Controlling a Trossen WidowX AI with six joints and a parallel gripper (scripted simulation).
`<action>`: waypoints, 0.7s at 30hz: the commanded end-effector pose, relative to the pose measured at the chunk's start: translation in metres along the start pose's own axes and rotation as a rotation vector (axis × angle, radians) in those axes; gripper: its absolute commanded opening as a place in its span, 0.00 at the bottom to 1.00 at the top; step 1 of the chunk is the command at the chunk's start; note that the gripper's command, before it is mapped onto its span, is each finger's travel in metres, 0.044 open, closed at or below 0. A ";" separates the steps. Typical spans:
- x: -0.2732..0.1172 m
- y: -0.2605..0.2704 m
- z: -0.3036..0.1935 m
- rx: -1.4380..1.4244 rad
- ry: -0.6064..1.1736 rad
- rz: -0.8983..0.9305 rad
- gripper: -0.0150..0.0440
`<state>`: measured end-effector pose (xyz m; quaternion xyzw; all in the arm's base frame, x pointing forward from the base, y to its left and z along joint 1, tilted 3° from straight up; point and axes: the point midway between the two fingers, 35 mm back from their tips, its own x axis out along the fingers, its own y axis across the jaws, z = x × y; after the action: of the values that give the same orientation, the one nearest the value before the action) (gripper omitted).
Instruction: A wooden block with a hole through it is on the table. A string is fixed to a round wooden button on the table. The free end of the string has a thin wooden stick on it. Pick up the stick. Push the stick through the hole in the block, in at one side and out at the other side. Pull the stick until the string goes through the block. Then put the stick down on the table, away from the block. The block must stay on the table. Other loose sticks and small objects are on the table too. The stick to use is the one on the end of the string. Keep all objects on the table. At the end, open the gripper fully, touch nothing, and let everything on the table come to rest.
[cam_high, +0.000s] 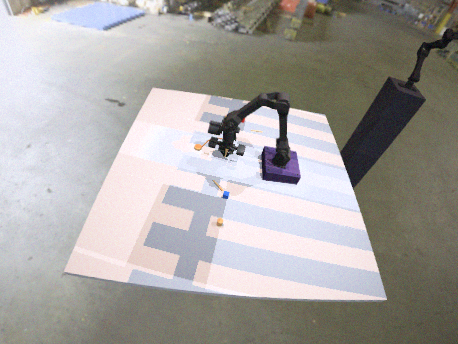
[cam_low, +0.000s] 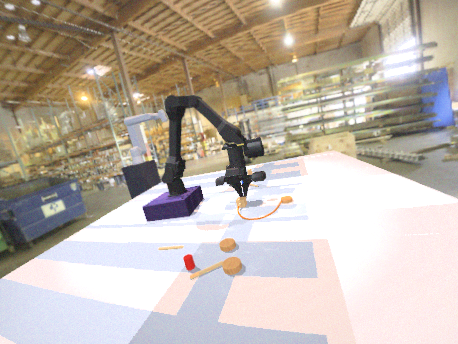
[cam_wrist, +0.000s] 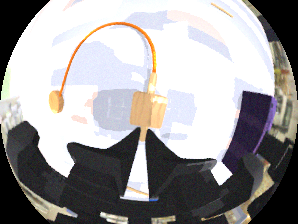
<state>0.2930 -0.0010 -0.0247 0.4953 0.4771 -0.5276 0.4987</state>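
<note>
The wooden block (cam_low: 242, 203) (cam_wrist: 146, 110) stands on the table below the gripper. The stick (cam_wrist: 152, 83) runs through its hole: the string end sticks out at the far side, the other end at the near side. My gripper (cam_low: 243, 195) (cam_wrist: 143, 131) is shut on that near end, its fingertips close against the block. The orange string (cam_low: 257, 219) (cam_wrist: 118, 23) arches from the stick's far end to the round button (cam_high: 198, 147) (cam_low: 286, 199) (cam_wrist: 56, 102). The string itself is still outside the hole. In the top view the arm largely hides the block.
The purple arm base (cam_high: 281, 173) (cam_wrist: 247, 125) stands beside the work area. A blue cube (cam_high: 226, 195), a loose stick (cam_high: 217, 185) and a small orange cylinder (cam_high: 220, 222) lie to one side. A red cylinder (cam_low: 189, 262), two wooden discs (cam_low: 228, 245) (cam_low: 232, 266) and loose sticks (cam_low: 171, 248) (cam_low: 206, 270) lie opposite.
</note>
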 end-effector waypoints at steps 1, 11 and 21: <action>0.000 0.000 -0.004 0.002 -0.007 0.000 0.25; -0.002 0.000 -0.018 0.002 -0.005 0.000 0.25; -0.003 0.001 -0.032 0.002 -0.004 -0.001 0.25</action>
<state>0.2939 0.0263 -0.0241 0.4937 0.4773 -0.5286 0.4990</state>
